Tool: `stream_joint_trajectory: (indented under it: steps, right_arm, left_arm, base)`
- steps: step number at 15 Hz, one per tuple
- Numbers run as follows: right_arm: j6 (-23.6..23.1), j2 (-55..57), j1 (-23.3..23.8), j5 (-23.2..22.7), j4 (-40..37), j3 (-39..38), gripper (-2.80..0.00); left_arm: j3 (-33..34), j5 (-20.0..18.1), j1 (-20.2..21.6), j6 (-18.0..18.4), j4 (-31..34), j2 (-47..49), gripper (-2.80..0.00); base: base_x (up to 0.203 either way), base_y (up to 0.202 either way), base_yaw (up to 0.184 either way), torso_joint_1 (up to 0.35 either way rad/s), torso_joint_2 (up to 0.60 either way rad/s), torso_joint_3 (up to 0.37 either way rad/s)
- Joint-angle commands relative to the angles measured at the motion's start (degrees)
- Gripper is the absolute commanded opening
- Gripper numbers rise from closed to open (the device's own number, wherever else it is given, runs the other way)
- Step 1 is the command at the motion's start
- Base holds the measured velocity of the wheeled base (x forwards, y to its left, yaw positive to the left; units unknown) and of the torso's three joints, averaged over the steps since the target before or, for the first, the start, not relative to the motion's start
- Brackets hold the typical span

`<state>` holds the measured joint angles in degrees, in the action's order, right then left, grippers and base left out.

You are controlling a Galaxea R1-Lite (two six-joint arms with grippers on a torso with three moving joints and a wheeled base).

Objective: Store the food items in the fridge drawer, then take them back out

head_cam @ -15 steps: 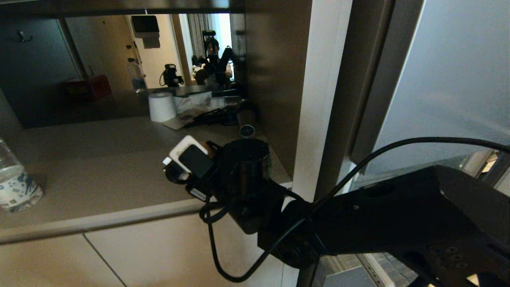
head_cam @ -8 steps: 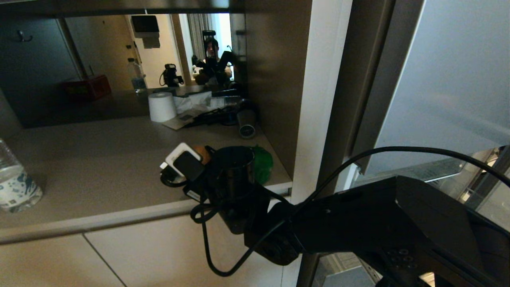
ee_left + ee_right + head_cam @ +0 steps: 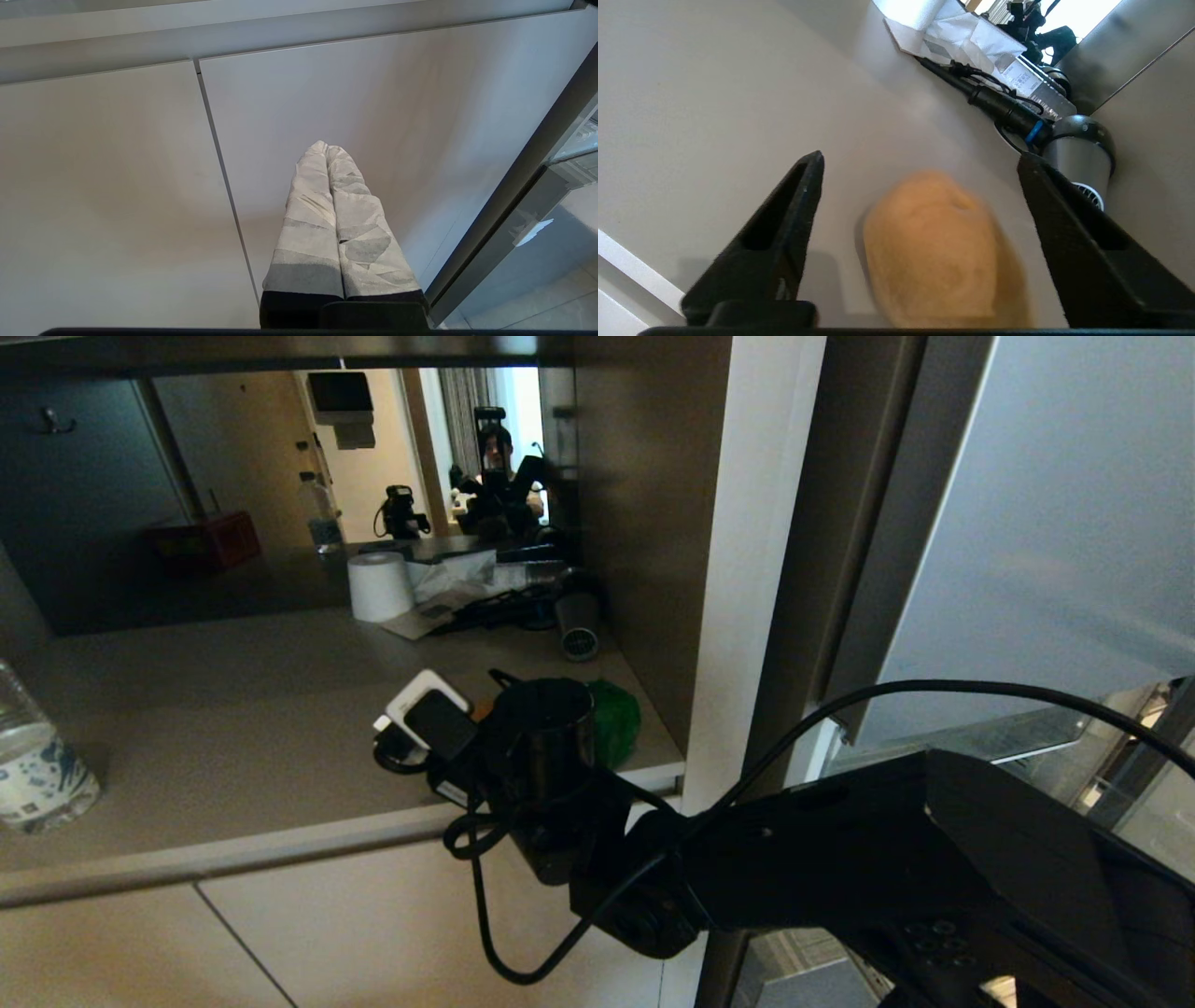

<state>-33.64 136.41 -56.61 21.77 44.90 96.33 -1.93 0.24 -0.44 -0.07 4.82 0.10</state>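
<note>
Here, the right hand (image 3: pixel 920 163), released, straddles the potato (image 3: pixel 938 252) on the surface (image 3: pixel 233 728); lift straight up, leaving the pepper (image 3: pixel 616 719) undisturbed.

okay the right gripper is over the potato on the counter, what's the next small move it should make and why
Probably lift the right gripper straight up and back from the potato. Its fingers stand wide, clear of the potato on both sides, and the potato lies on the counter, so it looks released. The green bell pepper sits close beside the wrist, so a sideways pull could knock it.
</note>
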Motion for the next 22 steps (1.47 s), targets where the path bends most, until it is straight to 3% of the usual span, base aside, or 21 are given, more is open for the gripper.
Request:
stream_joint_trajectory:
  steps: [1,10,14,15,22]
  right_arm:
    - [-0.6,-1.3,-0.7,0.1,0.3,-0.4,0.00]
    - [-1.0,-5.5,-2.5,2.4,0.4,-1.8,0.00]
    - [-0.5,-11.7,-3.5,2.3,1.1,-9.8,0.00]
    - [-0.3,-13.6,-3.9,2.2,1.5,-12.4,-2.80]
    - [4.3,-34.0,-6.7,1.4,5.8,-39.3,-2.80]
  left_arm:
    - [0.0,0.0,0.0,0.0,0.0,0.0,-2.80]
    - [0.0,0.0,0.0,0.0,0.0,0.0,-2.80]
    - [-0.1,0.0,0.0,0.0,0.0,0.0,-2.80]
    - [0.0,0.0,0.0,0.0,0.0,0.0,-2.80]
    - [0.0,0.0,0.0,0.0,0.0,0.0,-2.80]
  base:
    - [0.000,0.000,0.000,0.000,0.00,0.000]
    - [0.000,0.000,0.000,0.000,0.00,0.000]
    - [0.000,0.000,0.000,0.000,0.00,0.000]
    - [0.000,0.000,0.000,0.000,0.00,0.000]
    - [0.000,0.000,0.000,0.000,0.00,0.000]
